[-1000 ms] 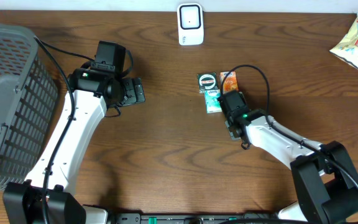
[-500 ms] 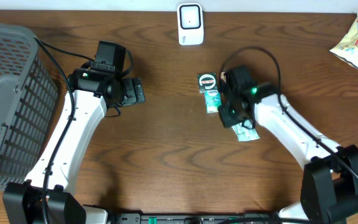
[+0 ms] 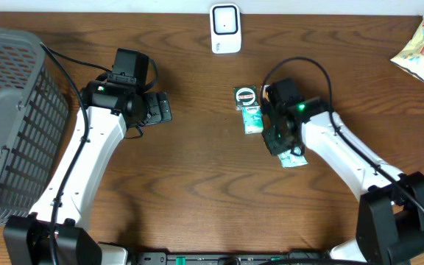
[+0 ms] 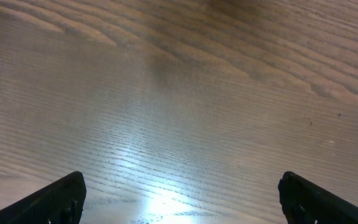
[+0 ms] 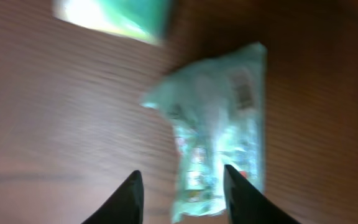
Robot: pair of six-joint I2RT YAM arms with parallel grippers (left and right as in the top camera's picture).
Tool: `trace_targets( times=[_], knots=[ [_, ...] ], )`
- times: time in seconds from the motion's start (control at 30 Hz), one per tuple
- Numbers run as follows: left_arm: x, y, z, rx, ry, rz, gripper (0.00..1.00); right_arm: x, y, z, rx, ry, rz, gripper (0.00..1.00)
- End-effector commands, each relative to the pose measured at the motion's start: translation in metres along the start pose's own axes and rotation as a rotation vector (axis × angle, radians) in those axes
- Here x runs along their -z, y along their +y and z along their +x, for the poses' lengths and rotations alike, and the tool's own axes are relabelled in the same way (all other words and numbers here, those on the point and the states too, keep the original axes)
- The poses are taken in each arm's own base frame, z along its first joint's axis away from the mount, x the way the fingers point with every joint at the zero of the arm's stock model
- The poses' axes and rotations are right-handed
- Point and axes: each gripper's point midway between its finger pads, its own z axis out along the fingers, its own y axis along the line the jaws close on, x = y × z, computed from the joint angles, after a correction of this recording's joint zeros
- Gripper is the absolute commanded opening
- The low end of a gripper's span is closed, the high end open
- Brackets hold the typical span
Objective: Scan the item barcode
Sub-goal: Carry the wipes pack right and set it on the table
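Observation:
A pale green crinkled packet [image 3: 293, 156] lies on the table, its barcode [image 5: 244, 93] facing up in the right wrist view. My right gripper [image 3: 279, 140] hovers just above the packet [image 5: 216, 143]. Its jaws stand apart, with the packet's near end below and between the tips [image 5: 180, 186], and I see no grip on it. The white scanner [image 3: 225, 28] stands at the table's far edge. My left gripper [image 3: 162, 108] is wide open over bare wood [image 4: 182, 186], well to the left of the items.
A green pack [image 3: 252, 118], a round-logo item [image 3: 246, 96] and an orange item [image 3: 271, 91] lie just beyond the right gripper. The grey basket [image 3: 6, 110] fills the left side. A snack bag [image 3: 420, 50] lies at the far right corner.
The right arm moved up, and the pale green packet came into view beside it. Its jaws closed and have now parted. The left arm has not moved.

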Motion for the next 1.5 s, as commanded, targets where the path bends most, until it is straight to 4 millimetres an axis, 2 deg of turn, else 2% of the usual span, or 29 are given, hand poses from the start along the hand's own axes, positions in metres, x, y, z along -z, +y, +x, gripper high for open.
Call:
trace_targets(
  times=[0.0,0.1,0.27,0.33,0.47,0.5,0.57,0.6,0.63,0.7,0.8,0.87,0.9,1.03,1.13,1.23,1.37,1.47],
  knots=[
    [0.001,0.004,-0.002,-0.002,-0.004,-0.014,0.98,-0.013,-0.018,0.014,-0.033,0.017,0.146,0.41],
    [0.001,0.004,-0.002,-0.002,-0.004,-0.014,0.98,-0.03,-0.014,0.015,-0.026,-0.025,0.156,0.55],
    [0.001,0.004,-0.002,-0.002,-0.004,-0.014,0.98,-0.04,-0.017,0.018,-0.016,-0.055,0.204,0.52],
    [0.001,0.004,-0.002,-0.002,-0.004,-0.014,0.98,-0.043,-0.017,0.021,-0.016,-0.052,0.204,0.46],
    [0.001,0.004,-0.002,-0.002,-0.004,-0.014,0.98,-0.049,-0.017,0.03,-0.028,-0.036,0.204,0.22],
    [0.001,0.004,-0.002,-0.002,-0.004,-0.014,0.98,-0.05,-0.017,0.032,-0.032,-0.034,0.201,0.18],
    [0.001,0.004,-0.002,-0.002,-0.004,-0.014,0.98,-0.05,-0.016,0.031,-0.039,-0.036,0.196,0.18],
    [0.001,0.004,-0.002,-0.002,-0.004,-0.014,0.98,-0.05,-0.016,0.031,-0.039,-0.037,0.197,0.15],
    [0.001,0.004,-0.002,-0.002,-0.004,-0.014,0.98,-0.05,-0.016,0.031,-0.04,-0.038,0.196,0.04],
    [0.001,0.004,-0.002,-0.002,-0.004,-0.014,0.98,-0.05,-0.015,0.03,-0.078,-0.043,0.188,0.01],
    [0.001,0.004,-0.002,-0.002,-0.004,-0.014,0.98,-0.039,0.017,0.015,-0.091,-0.05,-0.018,0.01],
    [0.001,0.004,-0.002,-0.002,-0.004,-0.014,0.98,-0.021,0.035,-0.003,-0.107,-0.076,-0.167,0.01],
    [0.001,0.004,-0.002,-0.002,-0.004,-0.014,0.98,-0.001,0.049,-0.02,-0.12,-0.099,-0.3,0.01],
    [0.001,0.004,-0.002,-0.002,-0.004,-0.014,0.98,0.041,0.075,-0.037,-0.091,-0.126,-0.592,0.01],
    [0.001,0.004,-0.002,-0.002,-0.004,-0.014,0.98,0.061,0.095,-0.031,-0.054,-0.121,-0.799,0.01],
    [0.001,0.004,-0.002,-0.002,-0.004,-0.014,0.98,0.067,0.116,-0.015,-0.022,-0.095,-0.959,0.01],
    [0.001,0.004,-0.002,-0.002,-0.004,-0.014,0.98,0.058,0.134,0.008,-0.046,-0.055,-1.097,0.01],
    [0.001,0.004,-0.002,-0.002,-0.004,-0.014,0.98,0.047,0.137,0.019,-0.116,-0.045,-1.172,0.01]
  ],
)
